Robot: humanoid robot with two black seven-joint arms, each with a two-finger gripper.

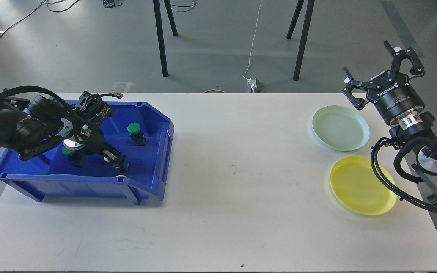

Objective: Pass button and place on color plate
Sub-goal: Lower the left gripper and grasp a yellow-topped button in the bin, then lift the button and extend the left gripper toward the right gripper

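A blue bin [154,125] at the table's left holds a green button [134,129], a second green button [67,151] under my left arm, and a yellow button [119,176] just showing at the front wall. My left gripper [117,163] reaches down into the bin, just behind the yellow button. Its fingers are dark and I cannot tell them apart. My right gripper [366,56] is wide open and empty. It is raised behind the pale green plate [340,128]. A yellow plate [362,185] lies in front of that plate.
Both plates sit near the table's right edge, beside my right arm's cables [383,178]. The white table [233,197] stretches between the bin and the plates. Stand legs [160,41] rise from the floor behind the table.
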